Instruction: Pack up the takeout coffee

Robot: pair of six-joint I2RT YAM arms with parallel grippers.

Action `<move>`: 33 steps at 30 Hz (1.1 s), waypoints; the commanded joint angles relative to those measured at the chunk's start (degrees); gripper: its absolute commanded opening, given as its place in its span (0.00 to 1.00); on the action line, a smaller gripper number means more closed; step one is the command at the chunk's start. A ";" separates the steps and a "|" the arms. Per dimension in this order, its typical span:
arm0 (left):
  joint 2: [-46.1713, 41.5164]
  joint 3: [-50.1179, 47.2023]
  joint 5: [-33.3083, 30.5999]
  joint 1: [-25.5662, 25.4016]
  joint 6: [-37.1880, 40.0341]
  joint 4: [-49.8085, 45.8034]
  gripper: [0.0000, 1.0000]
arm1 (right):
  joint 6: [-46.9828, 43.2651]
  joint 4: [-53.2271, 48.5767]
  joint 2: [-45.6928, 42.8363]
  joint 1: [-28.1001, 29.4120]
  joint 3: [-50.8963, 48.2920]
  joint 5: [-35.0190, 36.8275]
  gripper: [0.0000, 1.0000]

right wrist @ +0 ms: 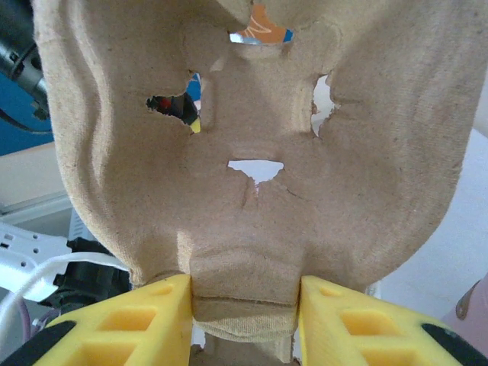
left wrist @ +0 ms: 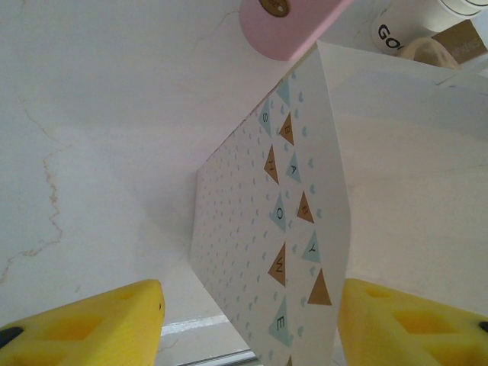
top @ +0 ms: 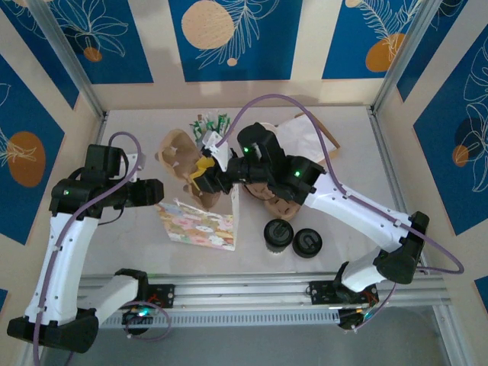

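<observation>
My right gripper [right wrist: 244, 305] grips the pulp carrier [right wrist: 252, 152], my left gripper [left wrist: 248, 324] gapes astride the edge of the bag [left wrist: 259, 229] — preparation, I judge — and next I'd seat the takeout coffee [top: 278, 232], standing behind my right gripper toward my base, in that carrier.

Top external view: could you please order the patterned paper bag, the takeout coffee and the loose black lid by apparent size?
1. patterned paper bag, clearly largest.
2. takeout coffee and loose black lid: their round black tops look alike from above, so I would not rank them.
</observation>
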 commanded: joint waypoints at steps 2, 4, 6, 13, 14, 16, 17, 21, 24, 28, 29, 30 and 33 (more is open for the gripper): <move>-0.51 -1.23 -1.32 -0.33 -0.60 1.54 0.61 | -1.30 0.82 -0.98 -0.15 -1.48 -1.57 0.39; -0.61 -1.70 -1.43 -0.30 -0.78 2.18 0.61 | -1.51 0.56 -0.96 -0.18 -1.85 -1.52 0.39; -0.53 -1.98 -1.52 -0.32 -1.13 2.48 0.61 | -2.06 -0.07 -0.99 -0.15 -2.01 -1.37 0.39; -1.02 -3.23 -3.12 -0.28 -1.72 4.05 0.60 | -4.48 -3.35 -1.24 -0.33 -2.02 0.23 0.38; -1.05 -3.39 -3.48 -0.30 -2.01 4.22 0.61 | -4.76 -3.75 -1.25 -0.33 -1.98 0.34 0.38; -1.13 -3.73 -3.54 -0.26 -2.31 4.58 0.61 | -5.23 -4.93 -1.15 -0.39 -1.54 1.07 0.38; -1.20 -3.82 -3.54 -0.29 -2.47 4.75 0.61 | -5.45 -5.90 -0.94 -0.33 -1.18 1.45 0.38; -1.82 -4.11 -4.05 -0.27 -3.12 5.30 0.61 | -6.14 -8.49 -0.73 -0.26 -0.29 2.07 0.37; -2.46 -4.22 -4.75 -0.29 -3.57 5.57 0.62 | -6.57 -10.03 -0.64 -0.26 0.17 2.86 0.37; -3.25 -4.31 -5.55 -0.35 -4.16 6.18 0.62 | -7.19 -12.16 -0.31 0.01 0.91 3.60 0.37; -3.40 -4.39 -5.80 -0.28 -4.26 6.34 0.62 | -7.31 -12.76 -0.21 0.11 1.13 3.86 0.37; -3.46 -4.40 -6.17 -0.29 -4.45 6.36 0.62 | -7.49 -13.28 -0.04 0.34 1.36 4.03 0.37; -3.98 -4.46 -8.36 -0.30 -5.67 6.40 0.62 | -8.09 -15.26 0.80 0.92 2.57 4.94 0.37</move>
